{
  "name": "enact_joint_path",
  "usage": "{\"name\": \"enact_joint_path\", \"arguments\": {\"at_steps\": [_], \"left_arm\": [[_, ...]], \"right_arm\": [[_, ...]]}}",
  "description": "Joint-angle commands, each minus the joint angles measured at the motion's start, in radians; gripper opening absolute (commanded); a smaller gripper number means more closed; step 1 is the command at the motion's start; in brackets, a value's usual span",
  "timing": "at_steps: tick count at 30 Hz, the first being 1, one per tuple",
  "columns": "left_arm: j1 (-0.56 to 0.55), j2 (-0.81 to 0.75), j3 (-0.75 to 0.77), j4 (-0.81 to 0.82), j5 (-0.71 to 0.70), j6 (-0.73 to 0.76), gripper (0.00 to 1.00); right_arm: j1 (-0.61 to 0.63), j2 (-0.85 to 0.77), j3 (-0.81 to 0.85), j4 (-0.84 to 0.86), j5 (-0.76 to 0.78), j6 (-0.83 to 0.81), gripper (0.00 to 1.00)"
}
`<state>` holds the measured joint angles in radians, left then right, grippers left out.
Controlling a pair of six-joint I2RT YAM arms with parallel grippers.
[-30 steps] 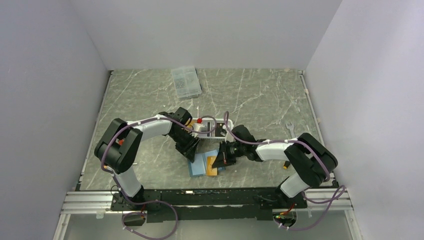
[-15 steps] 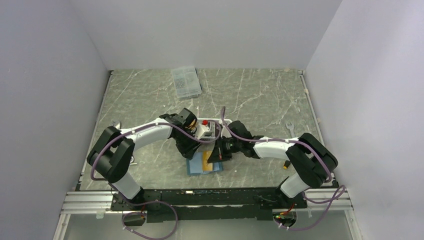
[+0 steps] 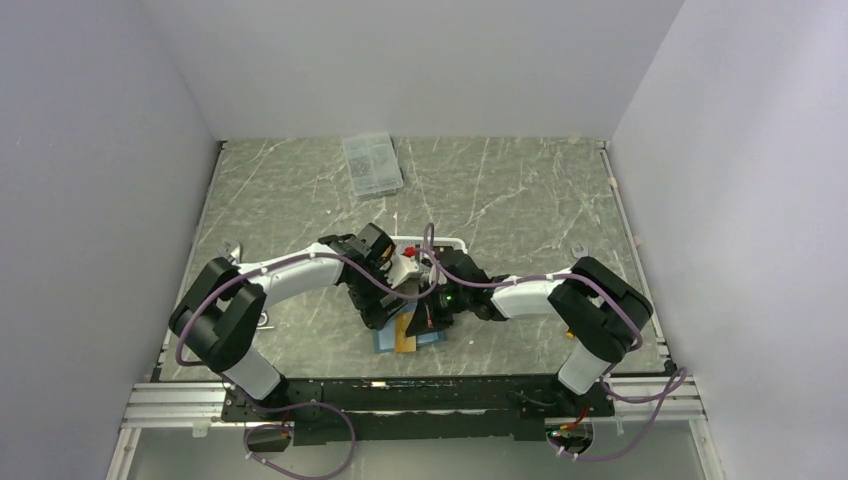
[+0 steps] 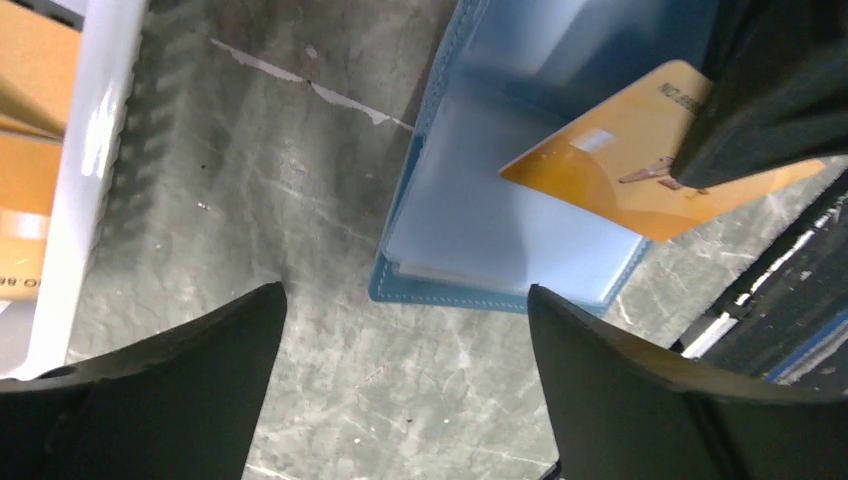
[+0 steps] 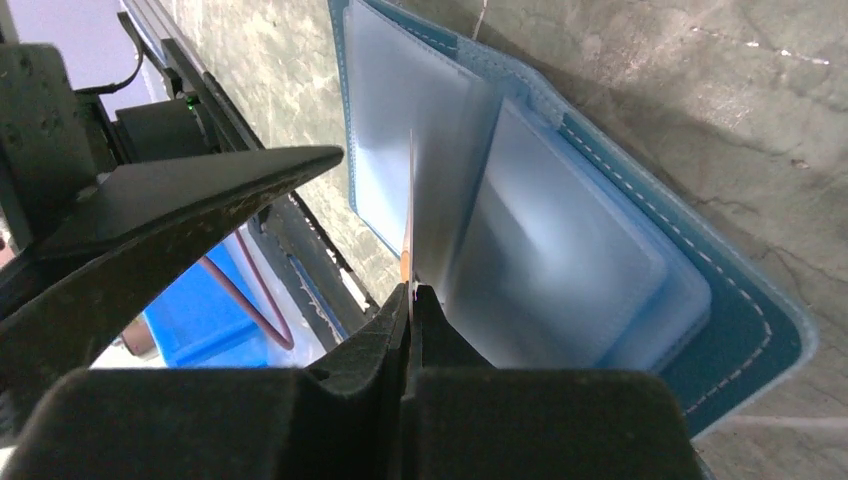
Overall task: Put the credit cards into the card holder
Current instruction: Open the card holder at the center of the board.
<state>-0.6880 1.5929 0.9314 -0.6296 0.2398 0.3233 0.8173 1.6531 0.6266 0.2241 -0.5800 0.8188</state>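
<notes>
My right end effector [image 5: 410, 292] is fully closed on the right edge of the yellow-gold card [image 4: 610, 175]. The pinch is at one end so that the rest of the card projects free beyond the fingertips. The card is held on edge: in the right wrist view it appears only as a thin line rising from the fingertips. This orientation presents a narrow leading edge to a slot rather than a flat face.

The free corner of the card lies over the clear sleeves [image 5: 560, 250] of the card holder [image 4: 440, 295]. I cannot tell whether the corner has entered a sleeve or only rests against one.

My left end effector [image 4: 402, 295] is wide open and holds nothing. Its fingers straddle the far left corner of the card holder from above. I judge this a standby posture, ready to press or steady the holder if it slides under the card.

The card holder lies opened flat on the worktop [image 4: 250, 200], inner face up, between my two arms near the front edge. The white basket [image 4: 95, 130] stands just behind it, apart from it.

Judged stage: insertion of this card, not yet completed.
</notes>
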Motion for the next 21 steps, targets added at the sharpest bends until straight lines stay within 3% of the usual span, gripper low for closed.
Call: {"name": "enact_joint_path", "arguments": {"at_steps": [1,5,9,16,21], "left_arm": [[0.029,-0.080,0.061,-0.042,0.064,0.028,0.99],[0.050,-0.161,0.084,-0.048,0.153,0.068,0.99],[0.039,-0.236,0.004,0.019,0.243,0.147,0.99],[-0.027,-0.258,-0.127,0.092,0.196,0.331,0.99],[-0.053,-0.249,-0.152,0.125,0.177,0.378,0.93]], "right_arm": [[0.003,0.007,-0.002,0.025,0.055,0.002,0.00],[0.004,-0.002,-0.005,0.022,0.064,0.003,0.00],[0.002,-0.012,-0.012,0.030,0.065,0.011,0.00],[-0.012,-0.037,-0.036,0.082,0.038,0.040,0.00],[-0.029,-0.073,-0.067,0.105,0.028,0.058,0.00]]}}
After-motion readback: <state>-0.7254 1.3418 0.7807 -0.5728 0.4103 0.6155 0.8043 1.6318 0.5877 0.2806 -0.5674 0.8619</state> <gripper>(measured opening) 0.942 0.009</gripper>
